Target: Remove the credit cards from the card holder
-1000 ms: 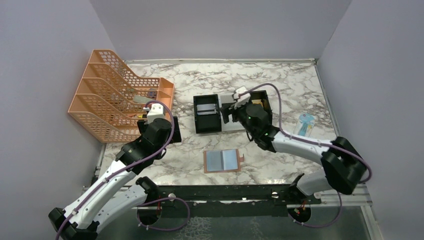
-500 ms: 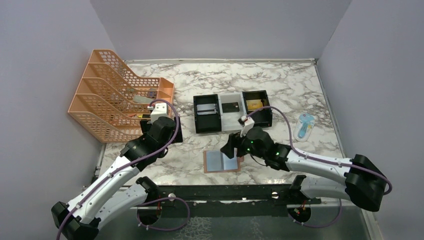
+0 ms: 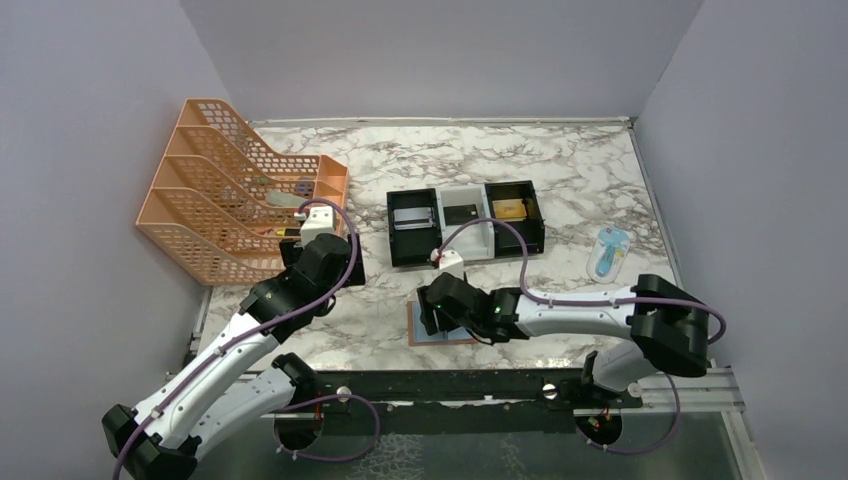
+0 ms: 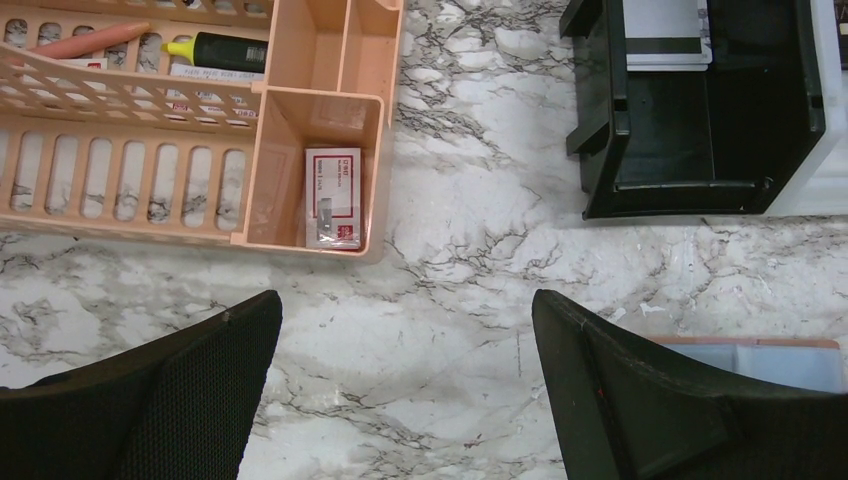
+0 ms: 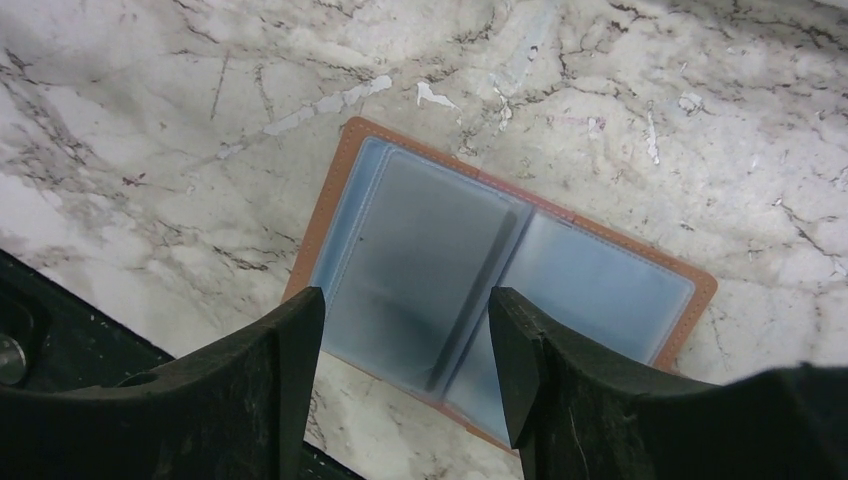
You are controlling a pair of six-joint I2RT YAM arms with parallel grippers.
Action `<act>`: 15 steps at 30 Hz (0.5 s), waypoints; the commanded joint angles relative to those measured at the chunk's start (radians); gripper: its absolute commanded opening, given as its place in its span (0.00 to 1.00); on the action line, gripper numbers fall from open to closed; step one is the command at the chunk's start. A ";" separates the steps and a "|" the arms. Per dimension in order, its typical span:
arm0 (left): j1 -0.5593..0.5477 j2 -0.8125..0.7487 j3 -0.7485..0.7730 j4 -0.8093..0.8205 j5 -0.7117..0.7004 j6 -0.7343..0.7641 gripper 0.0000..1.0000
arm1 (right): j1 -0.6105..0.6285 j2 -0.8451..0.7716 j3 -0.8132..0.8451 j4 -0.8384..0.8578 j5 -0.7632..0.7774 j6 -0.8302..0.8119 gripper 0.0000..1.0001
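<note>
Now the card holder (image 5: 440,250) lies open and flat on the marble surface (image 3: 560,170), with its light-blue inside facing up. In the top view its long axis runs from 9 o'clock to 3 o'clock, along the near edge of the surface, and its fold runs from 12 to 6. In the right wrist view it looks turned, with the long axis from about 10 o'clock to 4 o'clock. It sits at 6 o'clock from the black-and-white tray (image 3: 415,258), with a strip of bare marble between them, and its 6 o'clock side is close to the edge of the surface.

The right hand (image 5: 405,370) is above the 9 o'clock half of the holder. Its fingers (image 5: 285,390) are spread apart and grasp nothing. I cannot tell if the tips touch the leather.

The credit cards are in the tray: a greyish-silver card (image 3: 412,218) in the black compartment at 9 o'clock, a black card (image 3: 461,213) in the white middle one, and a yellowish card (image 3: 508,208) in the black compartment at 3 o'clock.

The left hand (image 4: 405,395) is released too, with only marble between its fingers, and it is well apart from the holder at 9 o'clock. An orange mesh organiser (image 3: 200,215) stands at its 10 o'clock. Between the left hand and the holder the marble is free. A small blue package (image 3: 610,250) lies at 3 o'clock, near the side wall.
</note>
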 commanded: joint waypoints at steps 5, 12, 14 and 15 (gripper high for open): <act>0.005 -0.043 -0.002 -0.006 -0.019 -0.001 0.99 | 0.031 0.127 0.102 -0.113 0.102 0.068 0.61; 0.007 -0.025 0.004 -0.006 -0.024 0.003 0.99 | 0.031 0.189 0.174 -0.161 0.125 0.058 0.62; 0.007 -0.024 0.004 -0.007 -0.018 0.003 0.99 | 0.031 0.203 0.186 -0.173 0.138 0.062 0.62; 0.007 -0.025 0.004 -0.007 -0.016 0.003 0.99 | 0.032 0.210 0.192 -0.180 0.139 0.066 0.62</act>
